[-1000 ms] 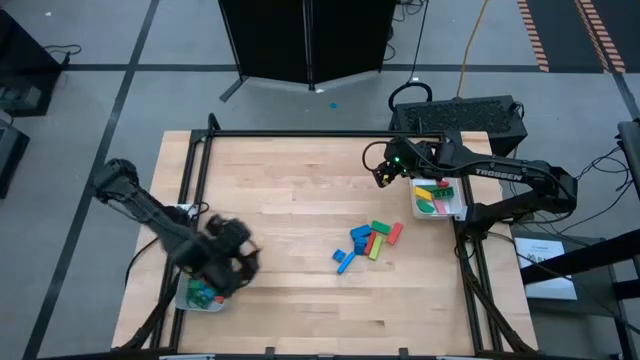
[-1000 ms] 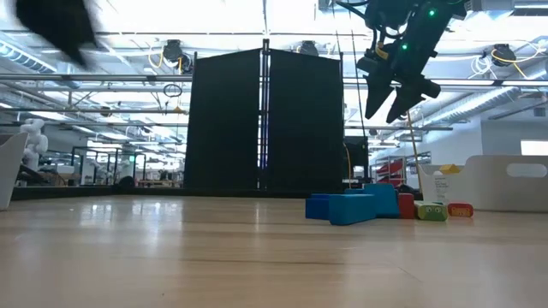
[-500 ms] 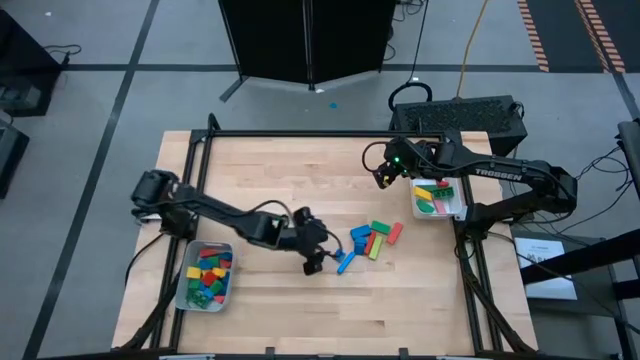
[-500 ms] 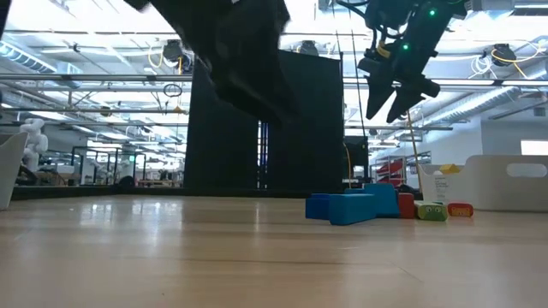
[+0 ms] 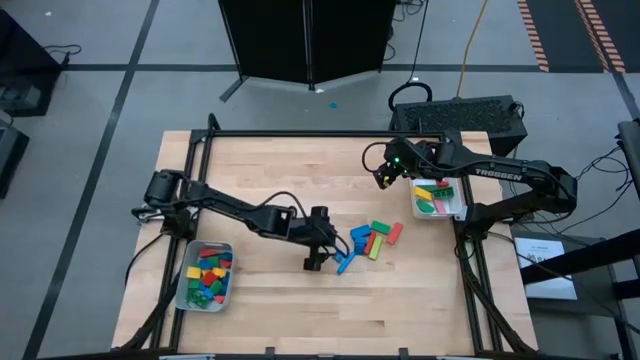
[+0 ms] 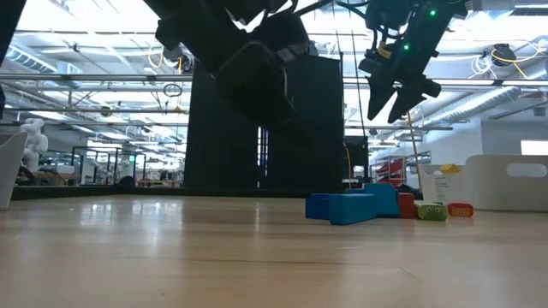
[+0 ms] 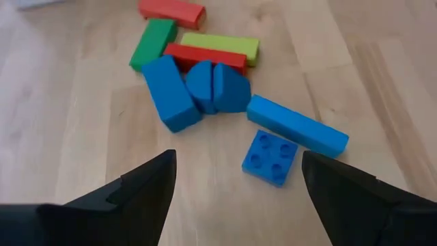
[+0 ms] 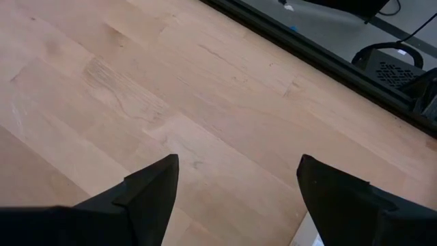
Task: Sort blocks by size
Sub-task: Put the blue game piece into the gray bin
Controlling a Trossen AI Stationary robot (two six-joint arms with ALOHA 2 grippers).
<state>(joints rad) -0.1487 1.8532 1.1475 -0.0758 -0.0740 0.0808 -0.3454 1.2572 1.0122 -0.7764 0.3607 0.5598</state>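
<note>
Fingers of the left gripper [image 5: 318, 262] stand spread apart with nothing between them, hovering above the pale wooden table [image 5: 280, 170] just beside the loose cluster of small plastic toy blocks [image 5: 368, 241] near the table's middle-right. From the left wrist view, the closest pieces are a flat blue square block with four studs [image 7: 270, 158] and a long light-blue bar [image 7: 296, 125] touching its corner; beyond them lie a darker blue bar [image 7: 169, 93], two blue half-round pieces [image 7: 217, 85] pressed together, a red bar [image 7: 204, 55], a lime-green bar [image 7: 219, 45], a dark green block [image 7: 152, 44] and another red bar [image 7: 171, 11].

Right gripper [image 5: 382, 176] hangs raised over bare wood near the table's far right, its fingers also parted and empty, well clear of the cluster.

At the near left corner, a pale rectangular tray [image 5: 182, 290] holds a heap of mixed red, yellow, green and blue blocks [image 5: 207, 276]. At the right edge, a second pale tray [image 5: 459, 207] holds a few red, green and yellow pieces [image 5: 433, 198].
</note>
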